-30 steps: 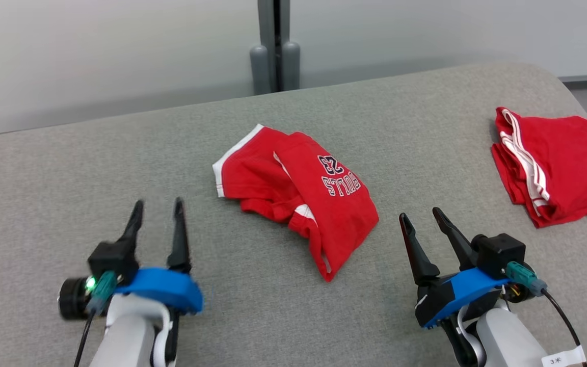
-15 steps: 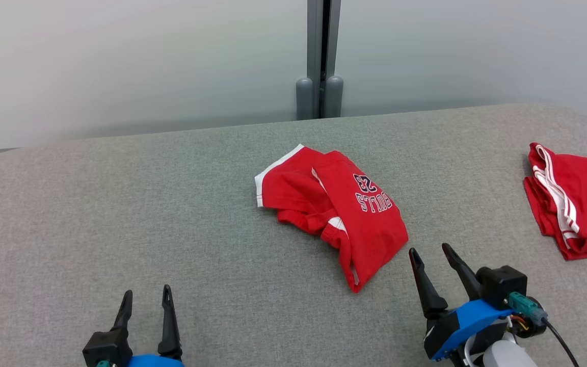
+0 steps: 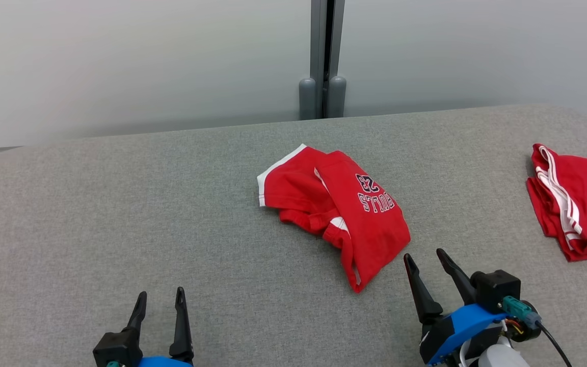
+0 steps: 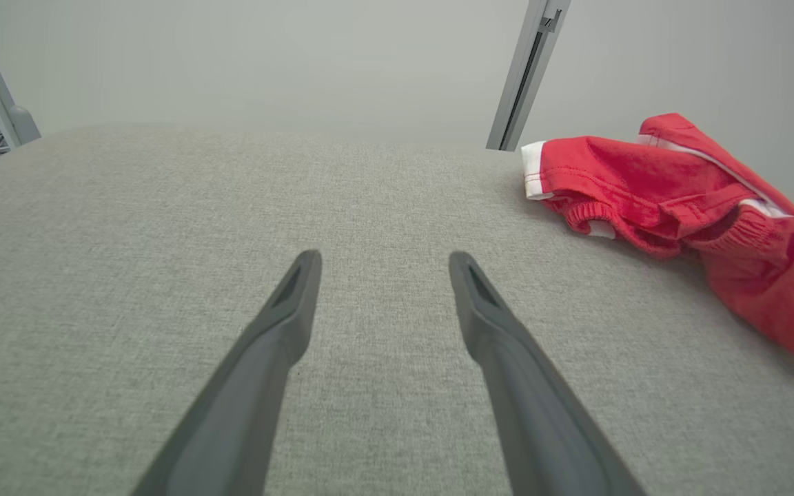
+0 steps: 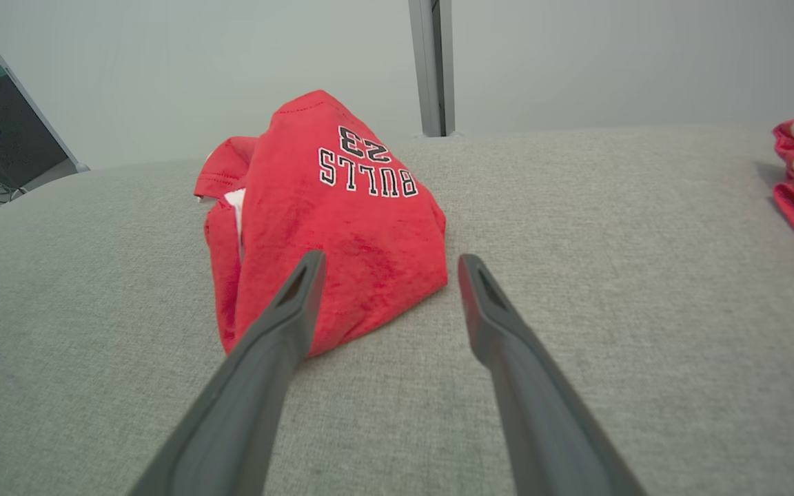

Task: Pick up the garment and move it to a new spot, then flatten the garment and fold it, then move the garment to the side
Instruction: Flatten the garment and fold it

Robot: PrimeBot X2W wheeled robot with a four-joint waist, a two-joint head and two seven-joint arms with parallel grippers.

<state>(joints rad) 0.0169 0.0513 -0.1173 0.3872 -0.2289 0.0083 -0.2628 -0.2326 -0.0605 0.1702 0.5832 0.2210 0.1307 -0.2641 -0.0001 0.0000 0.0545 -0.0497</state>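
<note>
Crumpled red garment (image 3: 334, 204) near the middle of the grey worktop (image 3: 120, 214), doubled over itself, "BULLS 23" print face up, white-trimmed edge toward the far left. Just near and right of its near corner, right end effector (image 3: 423, 254), fingers parted to a moderate gap, nothing held. At the near left, well apart from the cloth, left end effector (image 3: 161, 291), likewise parted and empty. Nothing lifted yet, so judged to be at the approach for the first pick. Main hazard: closing on the top layer only, given several stacked folds. Likely to peel one layer up and leave the rest dragging, or to tighten the bunching and make flattening harder. Second hazard: coming down too shallow on the thin near corner, with fingertips skidding over the soft worktop covering or pinching it rather than the fabric. Third: a one-sided lift by the right end effector alone, with swing and twist in the hanging cloth and a rolled-up landing at the new spot. Better odds, probably, with both end effectors on separate edges. Also worth care: second red garment (image 3: 574, 204) at the right edge of the worktop, well apart for now. Risk, on a carry toward the right, of dropping one onto the other and confusing the two. Gathered elastic near the middle: possible slip if gripped across the bulge.
</note>
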